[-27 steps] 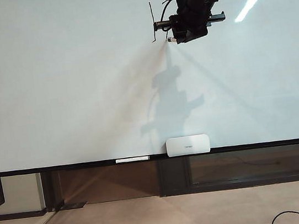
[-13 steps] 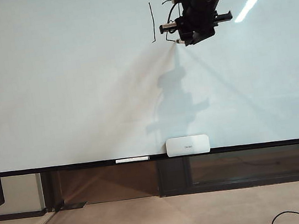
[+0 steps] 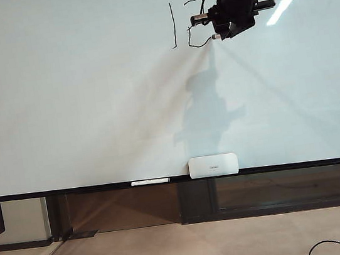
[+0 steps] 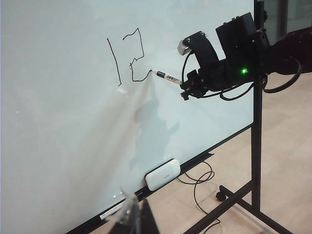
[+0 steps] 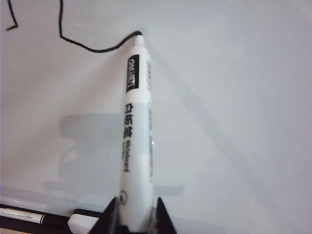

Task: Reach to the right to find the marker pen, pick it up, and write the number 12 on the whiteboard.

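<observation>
The whiteboard (image 3: 78,102) fills most of the exterior view; its surface is glossy and rigid, and it stands on a dark frame. On its lower ledge, at about 6 o'clock in that view, rests the white eraser block (image 3: 213,165), with a long thin white marker (image 3: 150,181) just beside it toward 7 o'clock.

The number 12 (image 3: 184,24) sits at about 1 o'clock on the board: the vertical stroke of the 1 is complete, and the 2 is drawn down to its base stroke.

The right gripper (image 3: 227,29) hangs at the 2 o'clock side of the digits, jaws clenched on the barrel end of the marker pen (image 5: 134,126). The pen tip touches the board at the end of the base stroke.

The left gripper (image 4: 131,217) is barely visible at the edge of the left wrist view; its jaws are shut and empty.

Handling judgement: the pen is light, stiff and smooth-walled, so it may slip or pivot under writing pressure. Grasp at the rear barrel, square to the axis, and keep contact force low.
</observation>
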Available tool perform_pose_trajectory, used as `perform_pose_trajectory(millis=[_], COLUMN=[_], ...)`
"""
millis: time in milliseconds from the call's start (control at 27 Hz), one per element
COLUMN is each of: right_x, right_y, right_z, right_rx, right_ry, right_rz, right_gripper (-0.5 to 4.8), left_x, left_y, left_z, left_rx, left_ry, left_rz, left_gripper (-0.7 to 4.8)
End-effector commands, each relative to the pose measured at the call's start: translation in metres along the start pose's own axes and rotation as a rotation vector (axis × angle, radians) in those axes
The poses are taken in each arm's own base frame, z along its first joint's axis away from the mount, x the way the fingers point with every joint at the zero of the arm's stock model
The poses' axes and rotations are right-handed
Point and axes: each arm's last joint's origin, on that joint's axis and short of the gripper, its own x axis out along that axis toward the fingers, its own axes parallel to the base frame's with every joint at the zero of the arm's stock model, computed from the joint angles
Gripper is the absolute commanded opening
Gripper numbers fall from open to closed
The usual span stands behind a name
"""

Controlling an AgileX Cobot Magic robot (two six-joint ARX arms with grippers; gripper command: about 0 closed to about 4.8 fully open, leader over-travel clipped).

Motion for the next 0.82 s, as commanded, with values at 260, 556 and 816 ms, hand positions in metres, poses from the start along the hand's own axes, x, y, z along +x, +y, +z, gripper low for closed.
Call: perform_pose_trajectory(millis=[260,556,816], right_x=[-0.058,-0.154,-0.256], right_y=[-0.015,-0.04,-0.068], right_z=[0.051,0.102,0.128], right_rx=[0.036,0.048,0.058], right_ry=[-0.074,-0.123,-0.181], right_rz=[-0.012,0.035,0.101], right_gripper=[-0.05,-0.05,-0.05], left_x=[-0.014,-0.049,-0.08], left_y=[0.003,-0.01,-0.033], left_z=[0.004,0.01,0.003], left_rx=[-0.014,-0.012,-0.086], left_ry=[0.06,0.103,0.175], left_rz=[0.338,0.581,0.567], left_gripper=[-0.05,-0.05,-0.05])
